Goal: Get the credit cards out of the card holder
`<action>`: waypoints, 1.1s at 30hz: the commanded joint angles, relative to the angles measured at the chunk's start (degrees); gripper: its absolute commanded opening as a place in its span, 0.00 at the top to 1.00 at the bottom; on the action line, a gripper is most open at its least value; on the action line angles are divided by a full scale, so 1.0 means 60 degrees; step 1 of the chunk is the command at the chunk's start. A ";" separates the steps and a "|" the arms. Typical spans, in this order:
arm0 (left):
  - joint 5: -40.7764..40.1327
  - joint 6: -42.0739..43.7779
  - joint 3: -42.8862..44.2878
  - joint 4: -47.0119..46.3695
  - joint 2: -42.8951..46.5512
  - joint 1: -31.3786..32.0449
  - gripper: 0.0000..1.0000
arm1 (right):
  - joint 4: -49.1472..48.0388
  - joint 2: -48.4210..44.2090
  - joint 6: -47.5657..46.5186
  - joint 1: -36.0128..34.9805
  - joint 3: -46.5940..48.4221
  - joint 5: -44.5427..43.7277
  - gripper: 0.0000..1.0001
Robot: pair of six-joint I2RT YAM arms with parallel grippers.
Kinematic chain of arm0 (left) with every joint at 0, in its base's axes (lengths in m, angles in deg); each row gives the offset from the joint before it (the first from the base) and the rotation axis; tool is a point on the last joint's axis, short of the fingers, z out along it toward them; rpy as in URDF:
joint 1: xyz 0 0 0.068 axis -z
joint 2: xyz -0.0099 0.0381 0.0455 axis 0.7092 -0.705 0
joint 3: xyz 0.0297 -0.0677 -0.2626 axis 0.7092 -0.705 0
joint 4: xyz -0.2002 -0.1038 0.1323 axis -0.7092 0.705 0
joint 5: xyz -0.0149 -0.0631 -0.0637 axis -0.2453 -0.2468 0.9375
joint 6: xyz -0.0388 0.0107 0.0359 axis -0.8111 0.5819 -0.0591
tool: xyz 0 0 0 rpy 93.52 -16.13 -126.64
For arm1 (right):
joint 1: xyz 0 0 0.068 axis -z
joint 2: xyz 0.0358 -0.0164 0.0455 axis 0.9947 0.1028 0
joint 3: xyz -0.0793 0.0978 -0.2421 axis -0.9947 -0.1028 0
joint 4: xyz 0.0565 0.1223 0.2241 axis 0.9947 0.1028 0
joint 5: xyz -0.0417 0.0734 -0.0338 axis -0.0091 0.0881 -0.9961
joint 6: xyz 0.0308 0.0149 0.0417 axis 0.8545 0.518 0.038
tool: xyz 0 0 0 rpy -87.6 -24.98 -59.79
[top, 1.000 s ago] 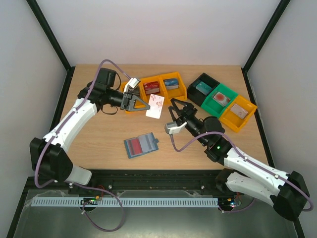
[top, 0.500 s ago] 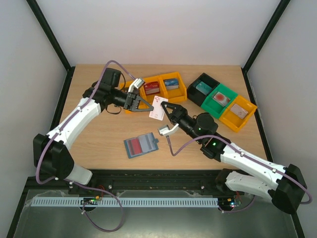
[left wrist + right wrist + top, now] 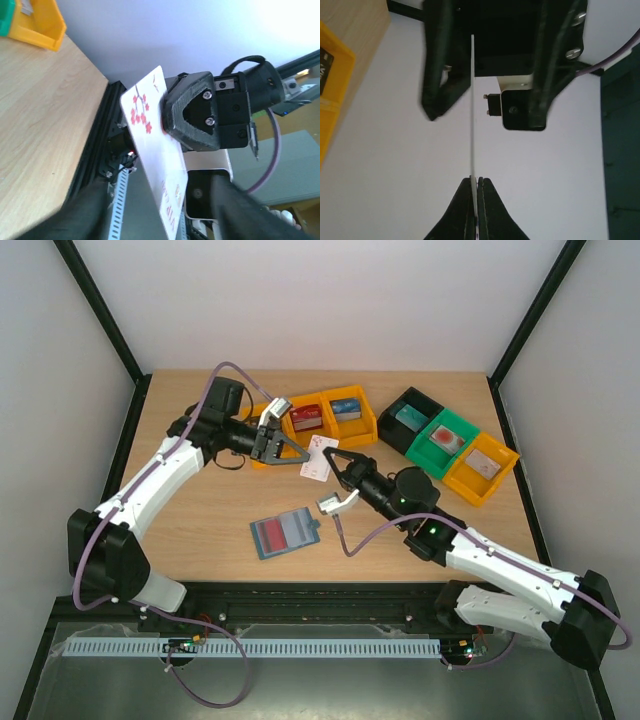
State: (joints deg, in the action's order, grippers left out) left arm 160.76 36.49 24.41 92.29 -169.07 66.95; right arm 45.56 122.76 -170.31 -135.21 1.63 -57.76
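Note:
A white credit card with red blossoms hangs in the air between both grippers, over the table's middle. My right gripper is shut on one edge of it. In the right wrist view the card runs edge-on up from the pinched fingertips. My left gripper is open, and its fingers stand apart on either side of the card. From the left wrist, the card sits in the right gripper's black jaws. The teal card holder lies open on the table, nearer the front.
An orange row of bins holding cards stands behind the left gripper. A black bin, a green bin and an orange bin sit at the back right, each with a card inside.
My right arm reached in to the card and its jaws closed on it. My left gripper, which had been holding the card, has opened.

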 commanded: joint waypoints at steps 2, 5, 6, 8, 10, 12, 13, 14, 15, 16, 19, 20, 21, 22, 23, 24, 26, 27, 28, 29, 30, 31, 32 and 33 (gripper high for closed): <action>-0.1103 0.0813 0.0201 0.0688 -0.0168 -0.0583 0.01 | 0.1218 0.0090 0.2656 -0.0090 0.0835 -0.2131 0.98; -0.3118 0.1890 0.0903 0.1978 -0.0460 -0.1497 0.00 | 0.4940 0.1207 0.5729 0.0563 0.2951 -0.3659 0.98; -0.4266 0.2403 0.1322 0.2477 -0.0562 -0.1690 0.01 | 0.6111 0.1604 0.6617 0.1008 0.3569 -0.3854 0.98; -0.6766 0.3134 0.1924 0.3046 -0.0677 -0.1768 0.00 | 0.7815 0.2047 0.7623 0.1976 0.4391 -0.3768 0.98; -0.8219 0.3619 0.2040 0.3241 -0.0669 -0.1786 0.01 | 0.8825 0.2207 0.8238 0.2959 0.4747 -0.3335 0.98; -0.8774 0.4028 0.1880 0.3332 -0.0575 -0.1845 0.00 | 0.9840 0.2454 0.8831 0.4151 0.5304 -0.2518 0.98; -0.8937 0.4212 0.1766 0.3331 -0.0516 -0.1840 0.00 | 1.0166 0.2577 0.8982 0.4701 0.5357 -0.2342 0.98; -0.9044 0.4330 0.1620 0.3318 -0.0439 -0.1843 0.01 | 1.0353 0.2683 0.9083 0.5223 0.5276 -0.2386 0.98; -0.9105 0.4438 0.1496 0.3314 -0.0396 -0.1843 0.01 | 1.0472 0.2821 0.9177 0.5736 0.5163 -0.2563 0.98; -0.9127 0.4523 0.1425 0.3334 -0.0341 -0.1839 0.00 | 1.0564 0.2981 0.9256 0.6191 0.5035 -0.2922 0.98; -0.9162 0.4734 0.1390 0.3400 -0.0317 -0.1839 0.01 | 1.0849 0.3644 0.9334 0.7239 0.4838 -0.3648 0.98; -0.9200 0.4769 0.1394 0.3413 -0.0322 -0.1830 0.01 | 1.0640 0.3839 0.9415 0.7557 0.4824 -0.3800 0.99; -0.9214 0.4790 0.1392 0.3423 -0.0312 -0.1828 0.00 | 1.0257 0.4022 0.9544 0.7893 0.4830 -0.3855 0.98; -0.9210 0.4805 0.1390 0.3450 -0.0327 -0.1828 0.01 | 0.9976 0.4177 0.9663 0.8365 0.4860 -0.3882 0.98; -0.9188 0.4829 0.1399 0.3466 -0.0329 -0.1828 0.01 | 0.9678 0.4410 0.9718 0.8639 0.4833 -0.4019 0.98; -0.9156 0.4849 0.1384 0.3485 -0.0306 -0.1828 0.01 | 0.9357 0.4536 0.9726 0.8851 0.4750 -0.4278 0.98; -0.9123 0.4906 0.1365 0.3489 -0.0260 -0.1828 0.00 | 0.8780 0.4896 0.9525 0.9149 0.4499 -0.4714 0.98; -0.9103 0.4935 0.1341 0.3482 -0.0211 -0.1828 0.01 | 0.8651 0.5053 0.9505 0.9260 0.4386 -0.4788 0.98; -0.9088 0.4964 0.1319 0.3476 -0.0181 -0.1828 0.00 | 0.8628 0.5207 0.9579 0.9353 0.4354 -0.4812 0.98; -0.9063 0.4992 0.1301 0.3486 -0.0163 -0.1815 0.00 | 0.8634 0.5369 0.9672 0.9410 0.4372 -0.4815 0.98; -0.9032 0.5008 0.1282 0.3496 -0.0157 -0.1814 0.01 | 0.8613 0.5495 0.9774 0.9443 0.4400 -0.4866 0.98; -0.8986 0.5048 0.1285 0.3523 -0.0158 -0.1814 0.00 | 0.8586 0.5634 0.9867 0.9462 0.4427 -0.4972 0.98; -0.8929 0.5070 0.1274 0.3543 -0.0162 -0.1816 0.00 | 0.8526 0.5770 0.9904 0.9483 0.4432 -0.5095 0.98; -0.8869 0.5100 0.1284 0.3551 -0.0175 -0.1814 0.00 | 0.8455 0.5886 0.9849 0.9516 0.4398 -0.5247 0.98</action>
State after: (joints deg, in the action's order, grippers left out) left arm 106.69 65.43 32.91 111.85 -171.62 55.83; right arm 99.13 155.88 -112.81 -78.52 28.56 -84.44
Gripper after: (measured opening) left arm 0.994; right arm 0.017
